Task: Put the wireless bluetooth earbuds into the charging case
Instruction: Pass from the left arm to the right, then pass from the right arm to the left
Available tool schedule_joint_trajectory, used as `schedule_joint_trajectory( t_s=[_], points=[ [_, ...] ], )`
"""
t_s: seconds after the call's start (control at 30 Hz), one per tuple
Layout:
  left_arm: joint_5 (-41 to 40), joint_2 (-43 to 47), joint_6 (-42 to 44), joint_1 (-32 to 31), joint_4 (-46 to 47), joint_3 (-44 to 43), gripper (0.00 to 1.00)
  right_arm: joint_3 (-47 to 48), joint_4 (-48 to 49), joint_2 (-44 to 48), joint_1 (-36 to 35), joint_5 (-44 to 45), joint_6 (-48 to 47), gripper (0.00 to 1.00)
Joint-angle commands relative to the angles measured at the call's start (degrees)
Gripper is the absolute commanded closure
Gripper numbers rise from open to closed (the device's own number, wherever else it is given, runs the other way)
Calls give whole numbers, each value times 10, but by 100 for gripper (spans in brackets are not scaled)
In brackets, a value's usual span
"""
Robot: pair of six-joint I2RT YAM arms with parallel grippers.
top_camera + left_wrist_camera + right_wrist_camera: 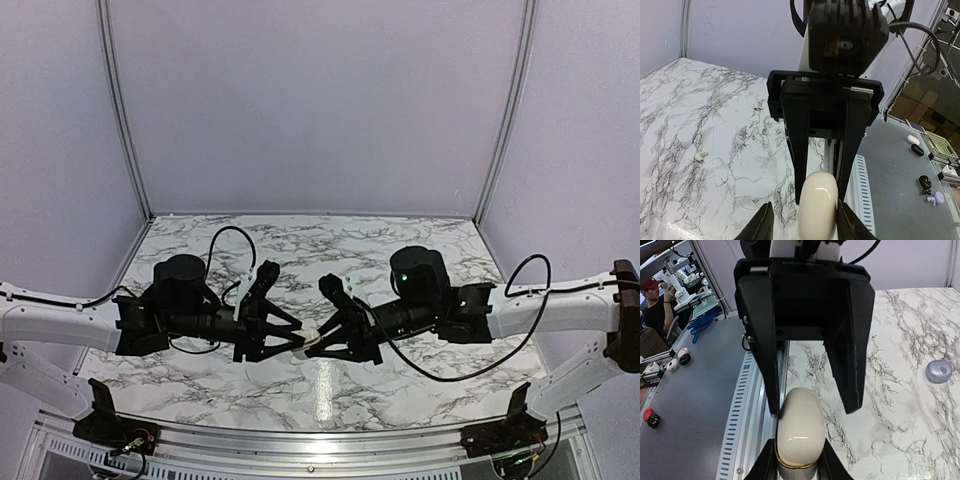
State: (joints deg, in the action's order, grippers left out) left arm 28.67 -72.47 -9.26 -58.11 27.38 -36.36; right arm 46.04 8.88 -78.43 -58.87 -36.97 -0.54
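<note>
My right tool is clamped on the charging case, one finger pressing each side of the cream shell, close to a thin gold seam. The case sits between the two arms, toward the near side of the marble surface. My left tool faces it from the other side, its fingers parted wider than the case. The rounded end of the case lies between them, touching one finger and clear of the other. A second charging case, grey and rounded, lies on the surface well apart from both tools. The left wrist view shows a tiny pale piece on the marble; I cannot tell what it is.
</note>
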Motion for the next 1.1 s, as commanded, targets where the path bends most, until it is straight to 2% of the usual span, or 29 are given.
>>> schedule_joint_trajectory(
  t_s=[0.0, 0.2, 0.37, 0.53, 0.83, 1.07],
  points=[
    [-33, 29, -14, 17, 1, -5, 57, 21, -9, 5, -9, -27, -19, 100],
    [-20, 42, -11, 23, -1, 5, 57, 22, -10, 8, -9, -22, -21, 100],
    [23, 58, 7, 22, -3, 16, 46, 19, -5, 12, -7, -12, -17, 100],
    [47, 57, 24, 10, -10, 19, 42, 23, -2, 17, -7, 1, -20, 100],
    [64, 9, 39, -11, -37, -8, 52, 34, -15, 12, -7, -1, -25, 100],
    [60, -5, 49, -17, -51, -20, 70, 39, -18, 9, -7, 0, -23, 100]
  ],
)
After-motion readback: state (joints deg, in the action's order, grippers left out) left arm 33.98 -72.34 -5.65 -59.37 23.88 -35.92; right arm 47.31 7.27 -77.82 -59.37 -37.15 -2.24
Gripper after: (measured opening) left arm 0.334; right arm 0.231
